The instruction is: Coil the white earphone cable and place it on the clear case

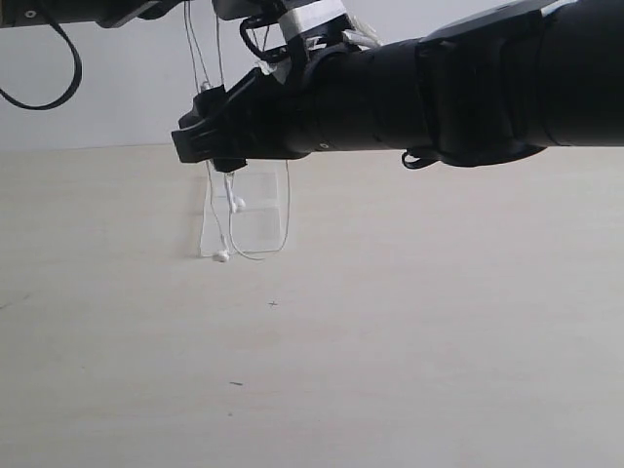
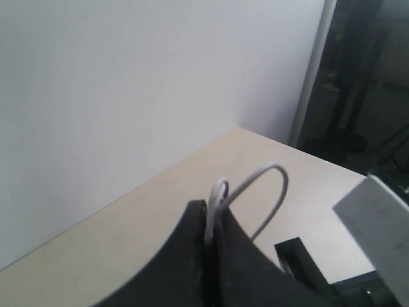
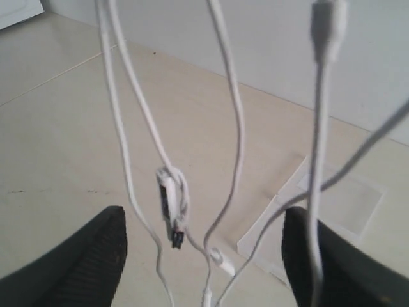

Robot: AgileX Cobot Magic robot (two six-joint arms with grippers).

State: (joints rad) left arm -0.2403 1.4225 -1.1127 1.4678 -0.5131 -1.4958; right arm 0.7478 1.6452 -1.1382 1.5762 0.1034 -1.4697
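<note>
Arm point(image 1: 439, 88) horizontal, right end effector point(image 3: 204, 240) agape around earphone cable point(image 3: 167, 195)

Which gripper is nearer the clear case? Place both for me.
Right. The right gripper hovers open above the clear case; the left gripper sits higher, shut on the white earphone cable.

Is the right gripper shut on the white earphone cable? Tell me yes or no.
No: the right gripper has fingers wide apart, with the white earphone cable hanging between them.
</note>
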